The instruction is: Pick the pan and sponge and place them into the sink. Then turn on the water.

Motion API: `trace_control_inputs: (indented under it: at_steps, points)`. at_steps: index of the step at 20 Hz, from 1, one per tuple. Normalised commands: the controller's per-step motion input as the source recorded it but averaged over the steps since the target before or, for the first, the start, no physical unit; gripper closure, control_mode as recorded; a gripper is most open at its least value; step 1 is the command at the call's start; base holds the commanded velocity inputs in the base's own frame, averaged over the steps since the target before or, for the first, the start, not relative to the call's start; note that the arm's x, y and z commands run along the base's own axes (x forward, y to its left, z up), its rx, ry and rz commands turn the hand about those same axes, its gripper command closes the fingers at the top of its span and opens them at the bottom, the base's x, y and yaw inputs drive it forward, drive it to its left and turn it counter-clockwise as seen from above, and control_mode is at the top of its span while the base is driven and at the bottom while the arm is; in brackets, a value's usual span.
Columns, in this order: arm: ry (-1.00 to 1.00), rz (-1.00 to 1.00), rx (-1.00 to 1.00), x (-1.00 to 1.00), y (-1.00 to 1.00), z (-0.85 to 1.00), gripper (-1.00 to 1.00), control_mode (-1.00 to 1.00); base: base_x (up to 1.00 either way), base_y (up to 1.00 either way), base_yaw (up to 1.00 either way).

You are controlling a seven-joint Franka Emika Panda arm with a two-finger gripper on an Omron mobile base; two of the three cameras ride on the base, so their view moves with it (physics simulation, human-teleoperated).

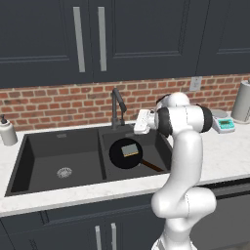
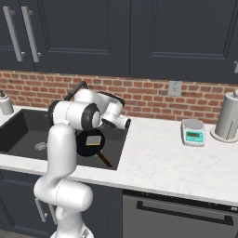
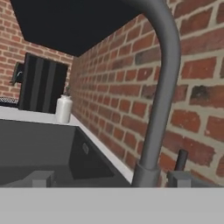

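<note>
- The gripper (image 3: 109,179) shows as 2 small grey fingertips low in the hand view, one on each side of the base of the tap (image 3: 158,87). They stand well apart and nothing lies between them except the tap's stem further off, so I judge the gripper wide open and empty.
- In the left base view the hand sits just right of the tap (image 1: 117,105), level with its lower stem and above the back edge of the sink (image 1: 19,161).
- A short dark lever (image 3: 181,160) stands just right of the tap's base, against the brick wall (image 3: 197,78). It is most likely the water control.
- The pan (image 1: 122,157) lies flat in the right basin, in front of the tap, with its handle pointing toward the front right corner of that basin.
- The sponge (image 1: 130,149) rests on the pan, so both things are already in the sink. Only turning on the water seems left.
- Handling, as a judgement: the lever looks thin, stiff and smooth. A push near its top with 1 fingertip, or a light pinch there, should turn it. A slip off the side is the risk.
- The pan looks rigid and fairly heavy and the sponge soft and light, but neither should need touching again.
- A soap bottle (image 1: 7,132) stands on the countertop (image 1: 229,151) far left of the tap; a small scale (image 1: 222,123) and a paper roll (image 1: 241,101) stand far right of it.
</note>
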Motion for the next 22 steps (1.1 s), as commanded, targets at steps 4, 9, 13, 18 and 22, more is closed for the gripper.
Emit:
trace_control_inputs:
  at_steps: [4, 9, 13, 18, 22]
  points:
    - [0.0, -0.04, 0.0, 0.24, 0.08, 0.0, -1.0, -1.0, 0.0, 0.0, 0.0]
    - [0.0, -0.04, 0.0, 0.29, 0.05, 0.0, -1.0, -1.0, 0.0, 0.0, 0.0]
    - [0.0, -0.04, 0.0, 0.31, 0.0, 0.0, -1.0, -1.0, 0.0, 0.0, 0.0]
    - [0.0, -0.03, 0.0, 0.33, 0.0, 0.0, -1.0, -1.0, 0.0, 0.0, 0.0]
    - [0.02, -0.02, 0.0, 0.31, 0.0, -0.04, -1.0, -1.0, 0.0, 0.0, 0.0]
